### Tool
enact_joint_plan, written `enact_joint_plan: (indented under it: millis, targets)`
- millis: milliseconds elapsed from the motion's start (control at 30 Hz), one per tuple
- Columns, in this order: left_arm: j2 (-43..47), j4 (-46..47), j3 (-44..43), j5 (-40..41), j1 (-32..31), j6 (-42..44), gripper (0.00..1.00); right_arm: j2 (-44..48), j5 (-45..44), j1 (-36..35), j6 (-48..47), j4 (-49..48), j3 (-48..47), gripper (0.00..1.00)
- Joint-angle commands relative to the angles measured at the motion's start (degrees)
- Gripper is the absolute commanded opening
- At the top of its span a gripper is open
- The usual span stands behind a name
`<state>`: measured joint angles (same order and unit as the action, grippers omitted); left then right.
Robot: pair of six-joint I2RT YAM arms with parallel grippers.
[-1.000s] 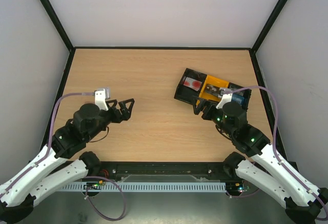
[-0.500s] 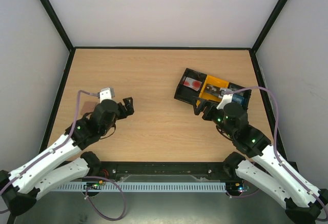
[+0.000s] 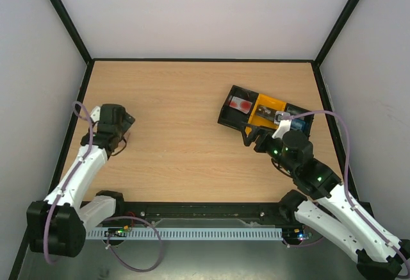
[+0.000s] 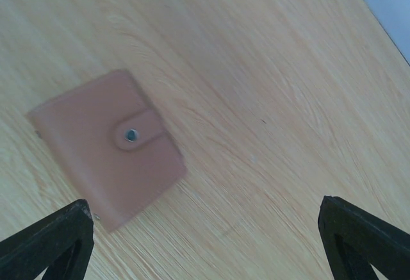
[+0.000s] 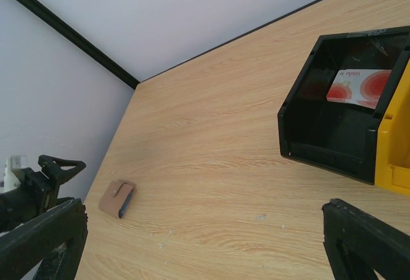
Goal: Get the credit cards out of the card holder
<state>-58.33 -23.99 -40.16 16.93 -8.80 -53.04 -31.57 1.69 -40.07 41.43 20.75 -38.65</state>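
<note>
Tan holder [image 4: 109, 145] lay snapped shut, cards presumably inside; left tool [image 4: 204, 200] near it and right tool [image 5: 204, 203] both gaped empty.

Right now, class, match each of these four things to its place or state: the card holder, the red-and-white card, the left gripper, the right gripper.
Things:
1. card holder
2. red-and-white card
3. left gripper
4. right gripper

Places and states:
A. in the black end compartment of the tray
B. open, near the tray
C. shut, lying flat on the table
D. open, above the card holder

Pairs: 1-C; 2-A; 3-D; 4-B
</note>
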Motion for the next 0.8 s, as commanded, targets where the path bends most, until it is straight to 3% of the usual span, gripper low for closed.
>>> enact_joint_plan:
  millis: [0,167,567,767]
  targets:
    - [-1.40,3.63,2.52,-2.22,7.40,-5.85,0.95,1.27,1.28,0.29,0.24,0.71,0.06,0.98]
    - [-6.32,8.08,2.96,0.30,11.61,-7.53,0.91,1.61,1.55,0.28,0.56,0.67,0.24,0.98]
    - [-24.73,19.66,0.78,-12.34,17.11,-3.79,0.92,2.37,0.74,0.29,0.59,2.19,-0.03,0.98]
    - [-33.13,19.11,-1.53,-14.67,17.15,-1.17,0.93,2.84,0.07,0.26,0.58,2.13,0.32,0.98]
